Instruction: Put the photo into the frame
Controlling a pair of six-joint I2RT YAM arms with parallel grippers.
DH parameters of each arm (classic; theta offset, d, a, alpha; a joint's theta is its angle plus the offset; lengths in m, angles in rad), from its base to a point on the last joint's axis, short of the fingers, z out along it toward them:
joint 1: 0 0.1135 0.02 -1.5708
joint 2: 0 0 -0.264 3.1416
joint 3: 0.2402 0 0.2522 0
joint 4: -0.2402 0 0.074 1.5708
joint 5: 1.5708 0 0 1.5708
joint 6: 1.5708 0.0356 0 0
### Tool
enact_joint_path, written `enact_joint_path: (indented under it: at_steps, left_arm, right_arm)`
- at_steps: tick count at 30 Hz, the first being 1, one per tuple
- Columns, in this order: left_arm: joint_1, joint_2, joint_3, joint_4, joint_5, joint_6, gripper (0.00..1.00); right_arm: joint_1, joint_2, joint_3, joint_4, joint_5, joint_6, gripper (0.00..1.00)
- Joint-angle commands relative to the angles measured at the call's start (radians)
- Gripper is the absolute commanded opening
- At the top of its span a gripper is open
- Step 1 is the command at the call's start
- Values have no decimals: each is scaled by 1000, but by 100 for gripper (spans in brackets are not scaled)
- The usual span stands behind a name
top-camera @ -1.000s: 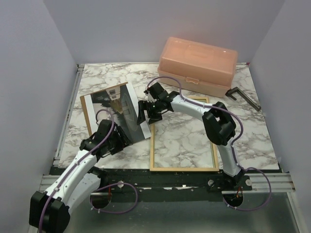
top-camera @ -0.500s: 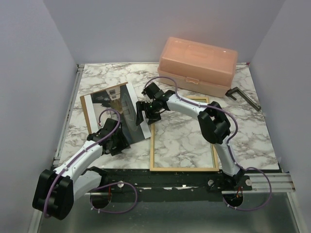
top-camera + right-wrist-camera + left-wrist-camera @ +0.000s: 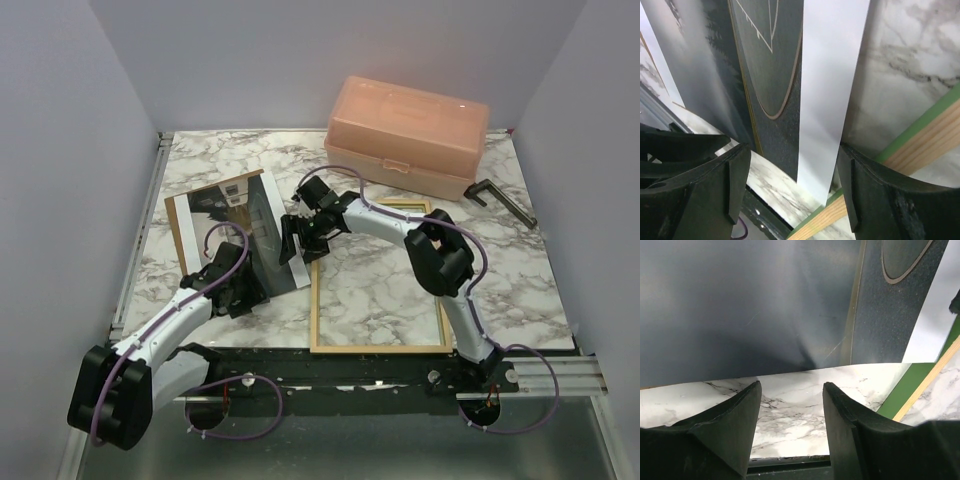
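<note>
The photo (image 3: 240,225) lay face up on a brown board (image 3: 172,208) at the left of the desk (image 3: 520,270), just beside the frame (image 3: 378,347), which rested wood side up. The left hand (image 3: 240,290) and right hand (image 3: 297,240) stood with fingers apart at the photo's near and right edges. Each should pinch paper only, then both lift level together. Whether any finger sat under the sheet was hidden.

no readable text, labels or numbers

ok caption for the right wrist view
Open right gripper straddling the grey misty paper photo beside the thin green frame
</note>
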Motion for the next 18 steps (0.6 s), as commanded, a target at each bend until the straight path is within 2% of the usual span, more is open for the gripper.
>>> enact_joint_path:
  at_steps: [1,7,13,15,18]
  left_arm:
    - [6,21,-25,15,-31,32,54]
    - [5,16,-23,25,-30,38,54]
    - [5,22,-33,33,-27,42,54]
    - [5,17,-35,35,-28,46,54]
    - [5,-2,-35,36,-28,54,54]
  right_arm:
    - [4,-99,-71,67,-56,56,73]
    - [4,-177,-159,168,-89,108,56]
    - [4,-155,-194,210,-106,128,56]
    - [3,-144,-211,229,-108,138,53]
    - [4,-135,-228,243,-102,143,38]
